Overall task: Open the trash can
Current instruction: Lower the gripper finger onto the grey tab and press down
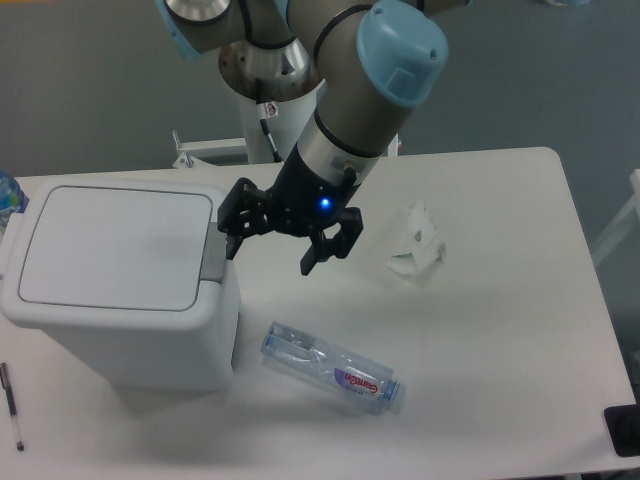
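Trash can (120, 290): large boxy bin of smooth white plastic with rounded corners, standing upright at the left side of the white table (500, 330); its long axis runs left to right across the tabletop. Flat lid (115, 245), matte pale grey-white, lies closed and level. Grey push-latch (216, 252), a narrow vertical strip, sits on the lid's right edge and faces the middle of the table. Gripper (268, 245): black, two-fingered, with a blue light glowing on its body, carried on a grey arm with pale blue joint caps; fingers spread apart and grasping nothing, the left fingertip just beside the latch's upper end, contact not clear from this view. Plastic bottle (332, 368): clear, crinkled, with a red-and-white label, lying on its side in front of the bin's right corner, long axis slanting down to the right. Crumpled white paper (416, 243): folded scrap lying right of the gripper, well apart from the bin. Pen (11, 405): thin and dark, lying near the table's front left edge.
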Robot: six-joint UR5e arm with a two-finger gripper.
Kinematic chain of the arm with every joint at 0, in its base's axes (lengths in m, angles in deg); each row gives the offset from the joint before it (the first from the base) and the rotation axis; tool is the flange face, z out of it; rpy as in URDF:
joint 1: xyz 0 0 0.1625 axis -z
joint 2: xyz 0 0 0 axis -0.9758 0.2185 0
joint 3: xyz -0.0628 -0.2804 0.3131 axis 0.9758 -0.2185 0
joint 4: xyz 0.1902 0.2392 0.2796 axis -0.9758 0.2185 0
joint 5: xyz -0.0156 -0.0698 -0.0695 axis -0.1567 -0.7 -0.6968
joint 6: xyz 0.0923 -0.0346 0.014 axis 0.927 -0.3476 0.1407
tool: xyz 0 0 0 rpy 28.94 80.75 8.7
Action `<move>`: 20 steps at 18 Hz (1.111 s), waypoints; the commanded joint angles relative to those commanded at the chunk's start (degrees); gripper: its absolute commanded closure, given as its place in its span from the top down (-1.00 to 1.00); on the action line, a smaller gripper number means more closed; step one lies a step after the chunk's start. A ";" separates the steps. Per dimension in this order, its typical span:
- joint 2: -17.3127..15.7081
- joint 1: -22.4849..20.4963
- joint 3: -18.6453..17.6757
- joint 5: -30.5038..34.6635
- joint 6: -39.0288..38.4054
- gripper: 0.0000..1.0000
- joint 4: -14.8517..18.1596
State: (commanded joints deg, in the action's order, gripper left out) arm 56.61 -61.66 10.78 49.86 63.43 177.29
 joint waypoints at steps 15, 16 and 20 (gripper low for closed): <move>0.53 2.55 -0.09 3.69 0.00 1.00 0.35; 0.44 2.55 -0.09 3.69 0.09 1.00 0.35; 0.44 2.55 -0.09 3.69 0.00 1.00 0.35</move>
State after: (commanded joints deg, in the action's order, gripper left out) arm 57.05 -59.11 10.69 53.55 63.43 177.64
